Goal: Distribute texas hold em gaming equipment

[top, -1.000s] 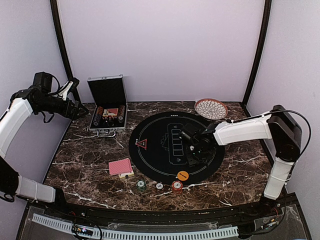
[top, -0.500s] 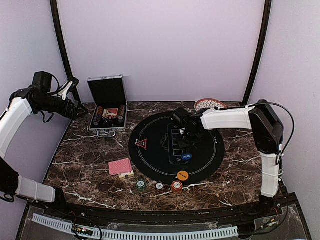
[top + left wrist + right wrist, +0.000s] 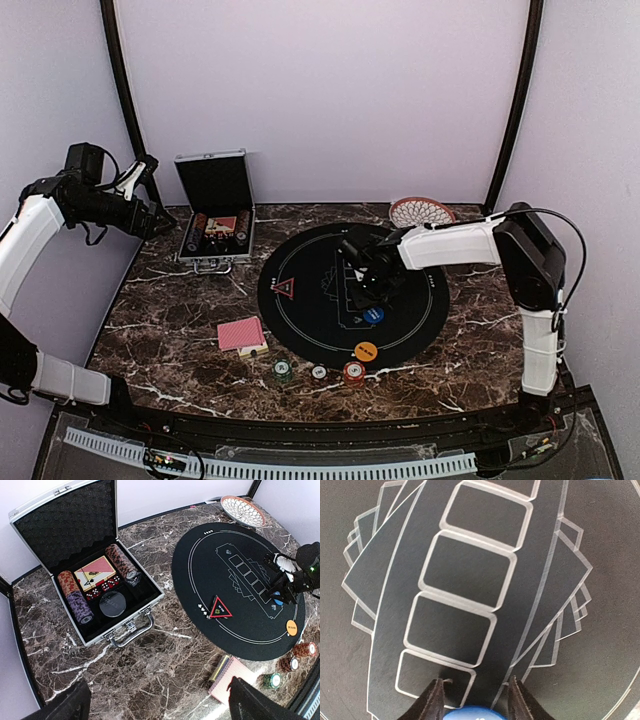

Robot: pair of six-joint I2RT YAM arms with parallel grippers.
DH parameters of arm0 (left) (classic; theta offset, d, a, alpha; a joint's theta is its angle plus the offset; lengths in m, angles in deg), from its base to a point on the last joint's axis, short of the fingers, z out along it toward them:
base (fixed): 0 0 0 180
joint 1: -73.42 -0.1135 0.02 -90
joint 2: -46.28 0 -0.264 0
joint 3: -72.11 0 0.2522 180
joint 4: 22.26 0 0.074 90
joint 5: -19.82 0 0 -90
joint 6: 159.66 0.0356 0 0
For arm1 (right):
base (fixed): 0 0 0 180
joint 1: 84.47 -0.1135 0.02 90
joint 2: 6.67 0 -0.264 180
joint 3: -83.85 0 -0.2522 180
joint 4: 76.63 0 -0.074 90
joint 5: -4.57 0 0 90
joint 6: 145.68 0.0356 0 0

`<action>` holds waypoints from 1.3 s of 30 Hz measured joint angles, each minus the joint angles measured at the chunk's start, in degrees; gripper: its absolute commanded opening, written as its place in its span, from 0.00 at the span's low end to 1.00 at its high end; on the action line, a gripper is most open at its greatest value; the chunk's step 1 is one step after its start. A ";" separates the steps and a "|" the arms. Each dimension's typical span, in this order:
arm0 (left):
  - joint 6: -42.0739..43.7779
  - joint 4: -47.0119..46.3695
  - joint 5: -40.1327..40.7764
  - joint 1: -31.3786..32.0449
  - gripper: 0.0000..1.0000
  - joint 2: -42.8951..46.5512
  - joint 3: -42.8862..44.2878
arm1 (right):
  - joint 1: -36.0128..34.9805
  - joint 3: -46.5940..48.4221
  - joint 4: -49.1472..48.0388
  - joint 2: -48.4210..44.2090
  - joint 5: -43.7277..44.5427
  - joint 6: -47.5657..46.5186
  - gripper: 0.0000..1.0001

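Observation:
A blue chip [image 3: 373, 315] lies on the round black mat [image 3: 300, 310], between the fingers of my closing right gripper [image 3: 365, 285]. In the right wrist view the gripper [image 3: 476, 680] hovers over the mat's printed card boxes, and the chip [image 3: 470, 714] shows at the bottom edge between the fingers. An orange chip [image 3: 366, 351] and the red-edged triangle marker [image 3: 284, 290] lie on the mat. Green [image 3: 283, 370], white [image 3: 319, 372] and red [image 3: 353, 373] chips sit off its front edge. A red-backed card deck [image 3: 241, 333] lies left of them. My left gripper [image 3: 158, 215] is open, raised at the far left.
The open silver case [image 3: 215, 205] stands at the back left; it holds chip rolls [image 3: 75, 597], dice and a card deck [image 3: 95, 572]. The woven dish [image 3: 422, 216] sits at the back right. The left wrist view looks down on the marble table [image 3: 150, 660].
My right gripper has moved left and is closing on the blue chip on the mat. The left arm has not moved.

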 measured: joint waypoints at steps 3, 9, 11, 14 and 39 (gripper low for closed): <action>0.02 0.00 0.07 0.00 0.99 0.00 0.00 | -0.83 -1.14 -1.20 -0.09 0.63 0.24 0.41; 0.13 0.02 0.17 0.00 0.99 0.04 0.00 | -1.05 -5.79 -5.31 -2.45 1.75 0.63 0.38; 0.15 0.04 0.20 0.00 0.99 0.04 0.00 | -1.05 -8.35 -6.45 -4.07 2.32 0.66 0.38; 0.17 0.04 0.20 0.00 0.99 0.04 0.02 | -1.05 -12.22 -6.88 -6.80 3.04 0.68 0.38; 0.90 1.57 0.17 0.00 0.99 0.04 1.44 | -8.46 -17.99 1.73 -18.73 -8.04 8.63 0.71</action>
